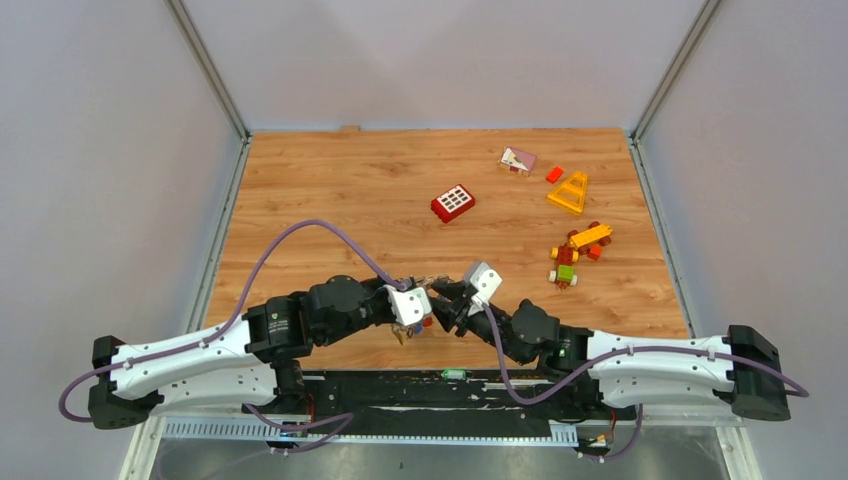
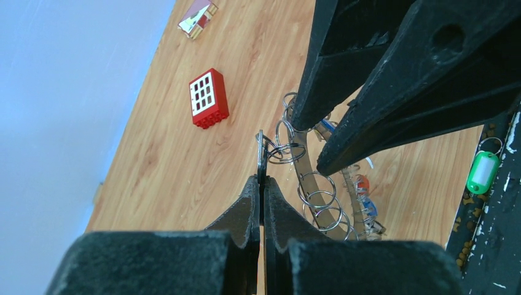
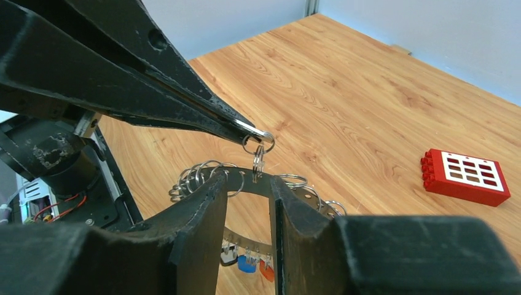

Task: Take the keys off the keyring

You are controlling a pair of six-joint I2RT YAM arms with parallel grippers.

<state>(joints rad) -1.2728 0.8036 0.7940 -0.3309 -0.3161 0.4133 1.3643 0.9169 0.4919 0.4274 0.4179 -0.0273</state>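
Both arms met above the near edge of the table (image 1: 350,190), at about 6 o'clock on its wooden top. The right gripper (image 3: 249,187) lay at 3 o'clock of the left gripper (image 2: 261,184) and nearly touched it. The left gripper was clamped shut on a small split ring (image 3: 258,142), from which a short chain hung down to the keyring (image 3: 246,182).

In the right wrist view the pinched ring sat at 12 o'clock from the band, just above it. The band's curve ran across from 9 to 3 o'clock, spanning the tips of the right gripper. Those jaws stood apart around the band; whether they pressed on it could not be told. The keys (image 3: 247,263), some with coloured heads, dangled at 6 o'clock below.

The coming move likely turned on that closeness. The left arm, holding the split ring, seemed the one to work it off toward 12 o'clock while the right steadied the band.
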